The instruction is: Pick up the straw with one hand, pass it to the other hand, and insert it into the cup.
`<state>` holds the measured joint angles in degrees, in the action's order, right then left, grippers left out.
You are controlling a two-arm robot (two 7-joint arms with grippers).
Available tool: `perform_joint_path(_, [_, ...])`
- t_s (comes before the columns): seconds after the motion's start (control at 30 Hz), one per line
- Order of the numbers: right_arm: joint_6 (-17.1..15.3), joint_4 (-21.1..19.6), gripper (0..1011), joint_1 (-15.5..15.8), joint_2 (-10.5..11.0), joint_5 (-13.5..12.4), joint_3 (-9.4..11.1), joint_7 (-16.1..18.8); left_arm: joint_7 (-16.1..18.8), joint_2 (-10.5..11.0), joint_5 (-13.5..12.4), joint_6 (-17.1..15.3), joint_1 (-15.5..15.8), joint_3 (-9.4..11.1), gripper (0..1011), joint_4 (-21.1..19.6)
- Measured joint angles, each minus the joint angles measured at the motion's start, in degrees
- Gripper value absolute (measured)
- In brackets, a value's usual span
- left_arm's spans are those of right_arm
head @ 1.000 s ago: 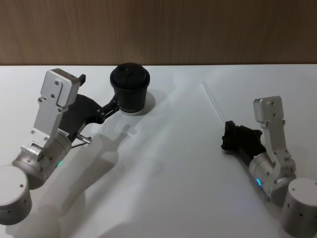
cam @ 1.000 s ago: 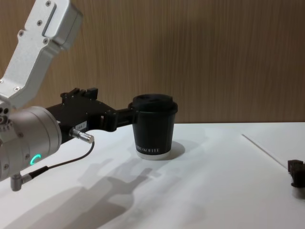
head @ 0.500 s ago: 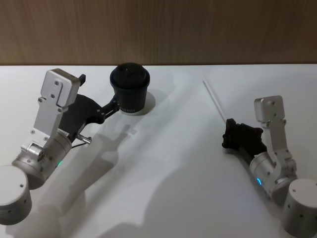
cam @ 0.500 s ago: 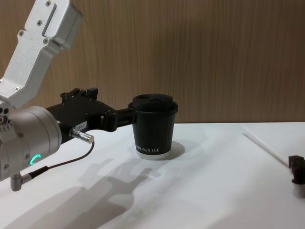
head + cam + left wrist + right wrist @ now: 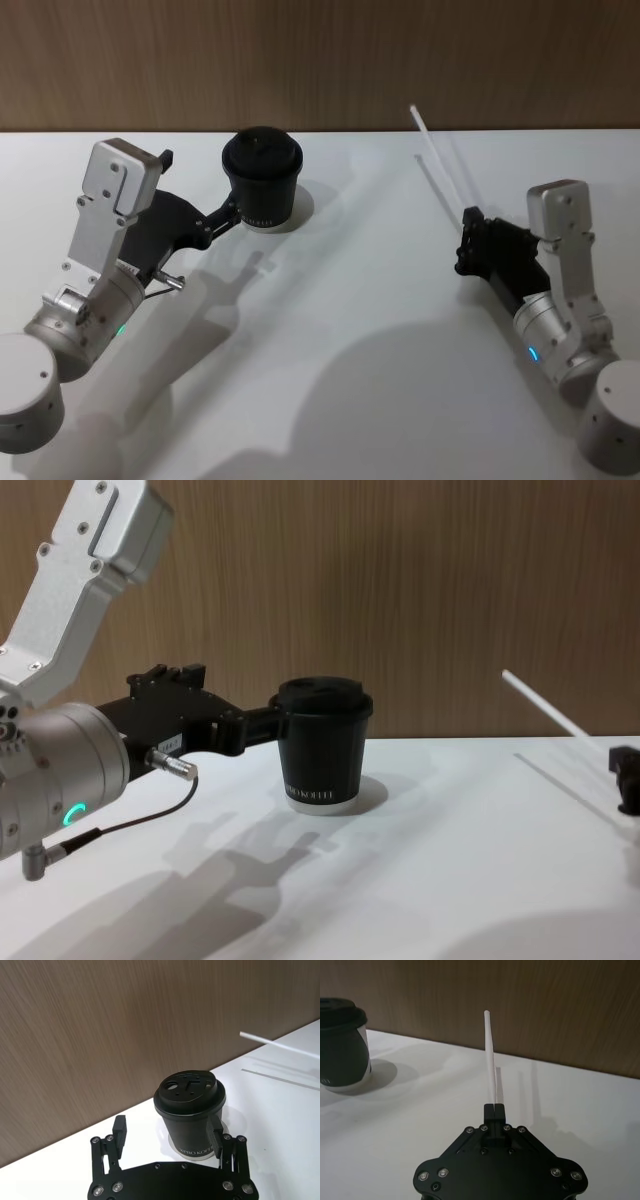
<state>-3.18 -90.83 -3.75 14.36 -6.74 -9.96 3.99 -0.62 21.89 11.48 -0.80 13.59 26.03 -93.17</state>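
Right hand [image 5: 494, 1107] pinches the straw [image 5: 490, 1057] aloft, tilted; left hand [image 5: 168, 1129] open beside the cup [image 5: 262, 185].

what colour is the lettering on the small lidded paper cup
White, printed low on the black paper cup; it reads clearest in the left wrist view.

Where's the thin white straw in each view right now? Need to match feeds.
Head view: thin white straw right of centre, held in the right gripper.
Chest view: straw at the right edge, slanting up.
Left wrist view: straw in the air beyond the black lidded paper cup.
Right wrist view: straw pointing away from that gripper.
Shared landmark: that cup, left gripper beside it.
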Motion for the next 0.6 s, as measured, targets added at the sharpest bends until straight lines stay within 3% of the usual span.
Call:
perform_joint_path(0.4, [9.0, -1.8, 1, 0.4, 2.1, 0.4, 0.5, 3.8, 0.0, 0.0, 0.0, 0.0, 0.0, 0.0, 1003, 0.0])
perform_joint_path(0.6, [14.1, -2.7, 1, 0.5, 3.5, -0.8, 0.7, 7.2, 0.0, 0.0, 0.0, 0.0, 0.0, 0.0, 1003, 0.0])
